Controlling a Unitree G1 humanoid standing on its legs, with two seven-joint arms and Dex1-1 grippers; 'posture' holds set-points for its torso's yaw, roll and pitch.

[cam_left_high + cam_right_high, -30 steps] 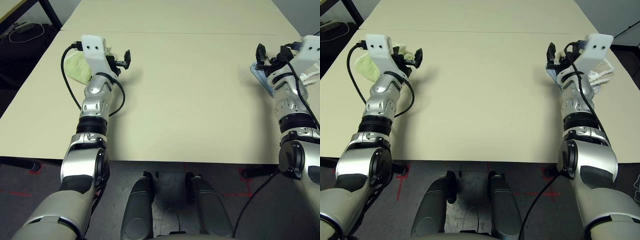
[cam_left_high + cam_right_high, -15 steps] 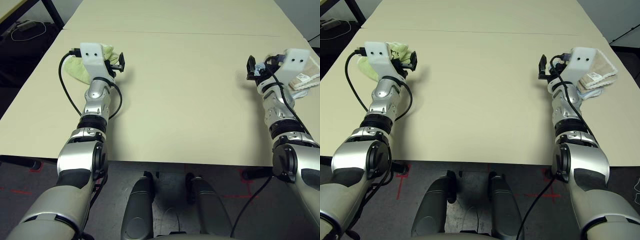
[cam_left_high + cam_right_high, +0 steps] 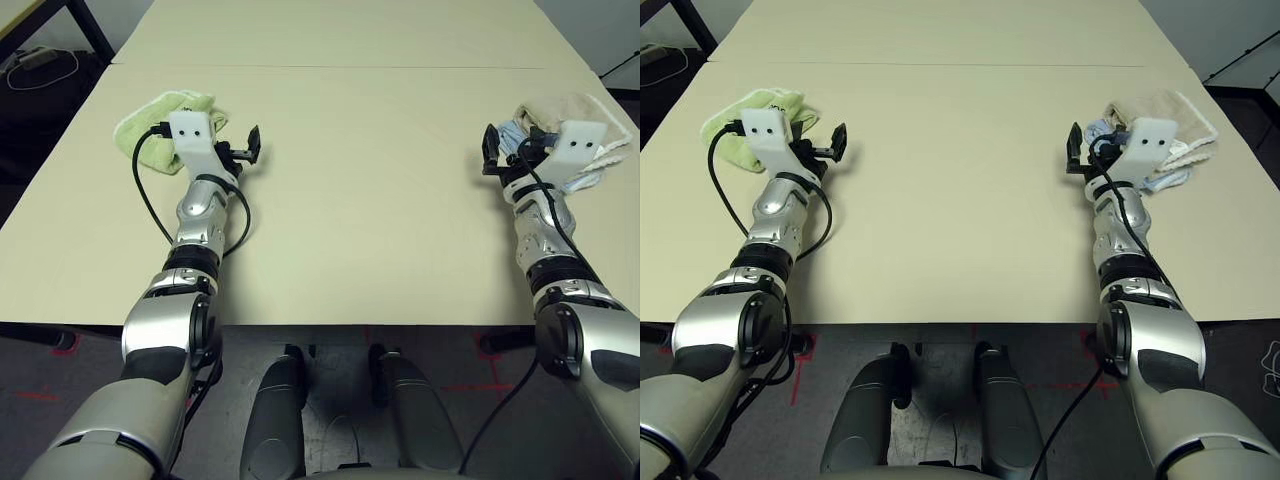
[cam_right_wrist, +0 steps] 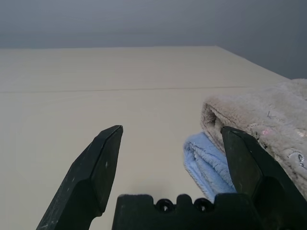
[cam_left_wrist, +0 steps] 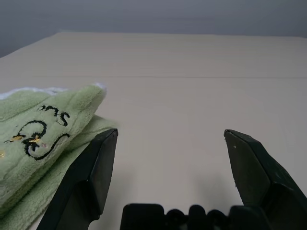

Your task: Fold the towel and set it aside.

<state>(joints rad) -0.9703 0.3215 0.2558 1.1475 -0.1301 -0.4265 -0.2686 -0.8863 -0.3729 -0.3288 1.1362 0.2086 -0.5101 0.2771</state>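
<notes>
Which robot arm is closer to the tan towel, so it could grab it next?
Probably the right. Its pincer is open right beside the tan towel, which lies on a blue one. The left pincer is open too, but by the green towel.

Bright even overhead light, soft arm shadows on the table [image 3: 380, 200]; wrist views dimmer, backgrounds hazy

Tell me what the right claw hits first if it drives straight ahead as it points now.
Probably nothing. The open right claw looks out over bare table. The beige towel, stacked on the blue towel, sits beside its outer finger, so that finger might brush it; depth is unclear.
</notes>
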